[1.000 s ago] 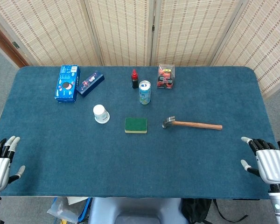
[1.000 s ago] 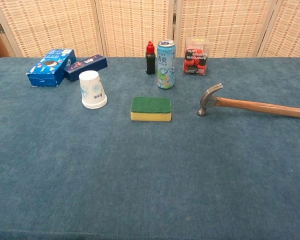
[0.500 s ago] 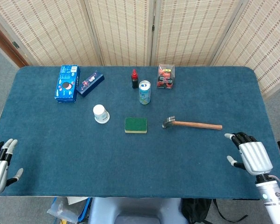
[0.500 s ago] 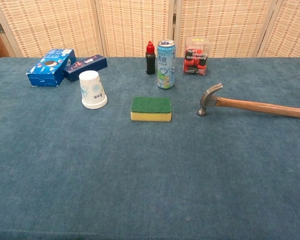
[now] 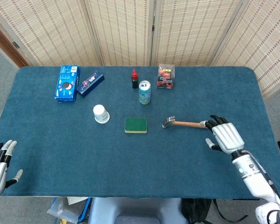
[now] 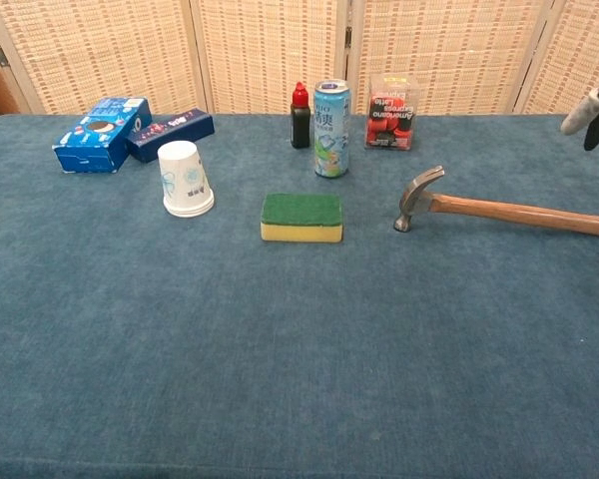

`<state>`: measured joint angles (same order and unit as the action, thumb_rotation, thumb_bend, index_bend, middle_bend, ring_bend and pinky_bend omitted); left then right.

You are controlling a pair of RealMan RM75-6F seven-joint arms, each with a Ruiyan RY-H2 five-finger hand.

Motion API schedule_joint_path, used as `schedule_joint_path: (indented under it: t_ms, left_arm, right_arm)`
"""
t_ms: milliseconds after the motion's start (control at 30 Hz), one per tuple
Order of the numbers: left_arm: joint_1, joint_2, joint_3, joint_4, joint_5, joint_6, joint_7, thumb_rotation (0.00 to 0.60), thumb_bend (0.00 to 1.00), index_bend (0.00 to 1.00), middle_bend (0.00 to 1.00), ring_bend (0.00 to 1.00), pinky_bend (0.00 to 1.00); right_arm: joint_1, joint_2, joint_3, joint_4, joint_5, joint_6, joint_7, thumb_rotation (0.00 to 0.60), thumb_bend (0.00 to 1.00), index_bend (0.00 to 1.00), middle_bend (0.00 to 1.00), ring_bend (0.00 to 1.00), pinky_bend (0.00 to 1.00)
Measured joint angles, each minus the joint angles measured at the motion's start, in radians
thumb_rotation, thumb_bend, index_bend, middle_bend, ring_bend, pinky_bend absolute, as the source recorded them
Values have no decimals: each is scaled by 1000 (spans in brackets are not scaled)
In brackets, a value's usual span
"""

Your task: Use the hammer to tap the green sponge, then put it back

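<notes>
Over the hammer (image 5: 191, 123) handle's end, the open right hand (image 5: 225, 136) should drop low and wrap it tight.

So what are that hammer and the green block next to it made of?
The hammer looks like a dull grey metal head on a smooth, reddish-brown wooden handle; faint grain shows. The green sponge seems to be soft yellow foam topped with a rough dark green scouring layer, going by its two-tone side. Both lie on what looks like a table covered in blue, felt-like cloth.
</notes>
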<state>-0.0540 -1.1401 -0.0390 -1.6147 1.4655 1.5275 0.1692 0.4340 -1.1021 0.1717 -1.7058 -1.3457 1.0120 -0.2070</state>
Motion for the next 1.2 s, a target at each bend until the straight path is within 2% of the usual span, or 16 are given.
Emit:
schedule_joint_path:
  t_ms: [233,433,833,1200]
  left_arm:
    - [2,-2,3,-3,3,-3,6,600,262,0,0,0,0]
    - [2,-1,5,-11,5,-5,17,600,262,0,0,0,0]
    - [11,-1,8,-16,-5,-6,26,600,262,0,0,0,0]
    - [13,-2,8,-9,-12,-13,24,600,262,0,0,0,0]
  right_arm:
    - [114,-77,29,113,131,-142,-17,600,379,251,338,113,157]
    - [194,-162,45,238,211,-221,-24,600,379,251,338,114,157]
    - [315,-340,42,472,267,-332,-15,600,390,251,310,114,156]
    - [352,-402,9,550,284,-373,-3,600,409,251,311,114,155]
